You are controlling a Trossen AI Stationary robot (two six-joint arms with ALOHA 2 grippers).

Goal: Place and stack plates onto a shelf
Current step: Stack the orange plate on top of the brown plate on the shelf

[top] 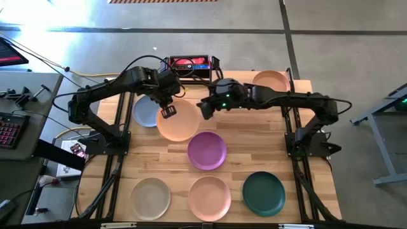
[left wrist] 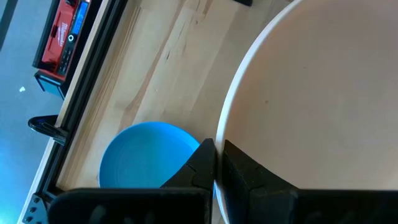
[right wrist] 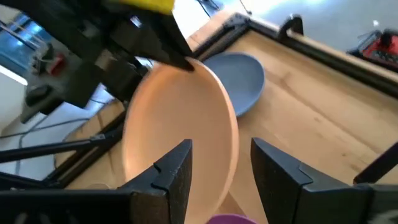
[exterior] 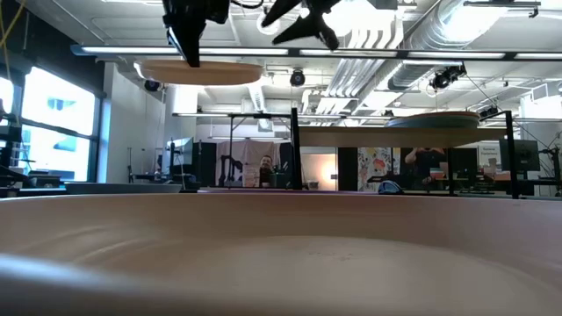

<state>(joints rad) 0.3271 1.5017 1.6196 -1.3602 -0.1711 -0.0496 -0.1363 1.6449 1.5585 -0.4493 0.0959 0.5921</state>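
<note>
Peach plate [top: 178,121] hangs lifted, my left gripper [top: 168,112] clamped on its rim. Right gripper [top: 206,108] stands spread beside the far edge, apparently not touching.

Bright overhead light, floor glare, blurred foreground

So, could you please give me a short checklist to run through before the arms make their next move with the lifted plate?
1. Left gripper shut on peach plate rim: ok.
2. Plate lifted clear of the table: ok.
3. Right gripper open, beside the plate's far edge, not gripping: ok.
4. Plate level in the low view: ok.
5. Free room on the shelf: cannot tell.
6. Blue plate partly below the held plate, untouched: ok.
</note>
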